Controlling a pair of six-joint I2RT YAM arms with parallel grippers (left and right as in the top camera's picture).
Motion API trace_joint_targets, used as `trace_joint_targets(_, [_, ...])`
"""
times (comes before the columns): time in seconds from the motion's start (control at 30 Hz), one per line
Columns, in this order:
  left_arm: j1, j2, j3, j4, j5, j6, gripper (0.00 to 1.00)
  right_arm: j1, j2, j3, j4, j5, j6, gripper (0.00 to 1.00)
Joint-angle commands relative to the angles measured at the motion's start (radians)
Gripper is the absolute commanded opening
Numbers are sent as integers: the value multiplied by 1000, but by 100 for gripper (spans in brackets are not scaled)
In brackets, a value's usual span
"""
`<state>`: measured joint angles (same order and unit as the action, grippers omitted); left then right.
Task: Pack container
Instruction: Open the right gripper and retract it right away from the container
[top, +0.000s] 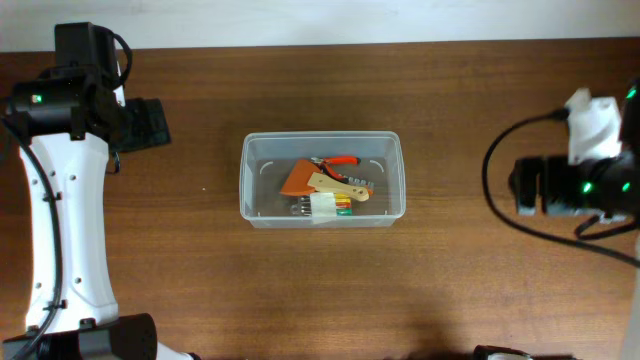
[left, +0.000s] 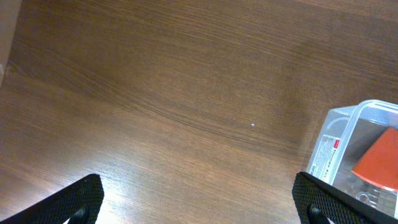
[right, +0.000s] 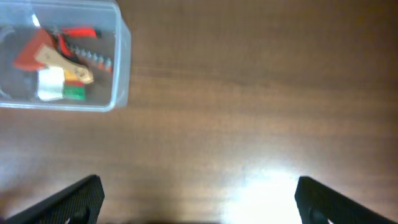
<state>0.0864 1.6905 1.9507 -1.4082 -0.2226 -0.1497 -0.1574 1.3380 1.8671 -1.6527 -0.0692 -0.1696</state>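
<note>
Overhead, the container (top: 258, 150) sits in the middle of the dark wooden surface (top: 200, 280), its long sides running left to right. Inside it lies a small heap of tools: an orange piece (top: 297, 181), red-handled pliers (top: 342, 160) toward the far wall, a pale wooden piece (top: 335, 188) lying across the heap, and a white block (top: 324, 206) touching a green bit (top: 343, 212) by the near wall.

The left arm (top: 60, 200) reaches up the left side of the scene, and its dark head ends well to the left of the container, at the far left. The right arm (top: 575, 185) is at the right edge, well apart from the container, with a black cable (top: 492, 180) looping out on its left side.

From the left wrist, the jaws stand wide open – one finger (left: 81, 199) in each lower corner of the view – and hold nothing. Plain wood grain with a tiny white speck (left: 252, 124) lies under them, and a corner of the container shows at the lower right with a white label (left: 326, 155) on its wall.

From the right wrist, the jaws are likewise spread wide and hold nothing, with one finger (right: 78, 199) low at each side. The container is in the upper left of that view – plain wood, with a glare patch, lies between it and the jaws.
</note>
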Motion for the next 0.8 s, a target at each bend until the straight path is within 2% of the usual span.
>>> trace_joint_targets(0.0, [2, -13, 14, 1, -10, 6, 99, -8, -69, -158, 105, -6, 64, 99])
trace_joint_targets(0.13, [2, -13, 14, 1, -10, 6, 99, -8, -196, -327, 374, -68, 86, 99])
trace_joint_targets(0.23, [2, -13, 14, 1, -10, 6, 99, -7, -277, -397, 478, -121, 86, 99])
trace_joint_targets(0.5, [2, -13, 14, 2, -10, 6, 99, -7, -458, -502, 491, -163, 84, 99])
trace_joint_targets(0.77, [2, -13, 14, 2, -10, 6, 99, -7, -586, -510, 474, -162, 77, 99])
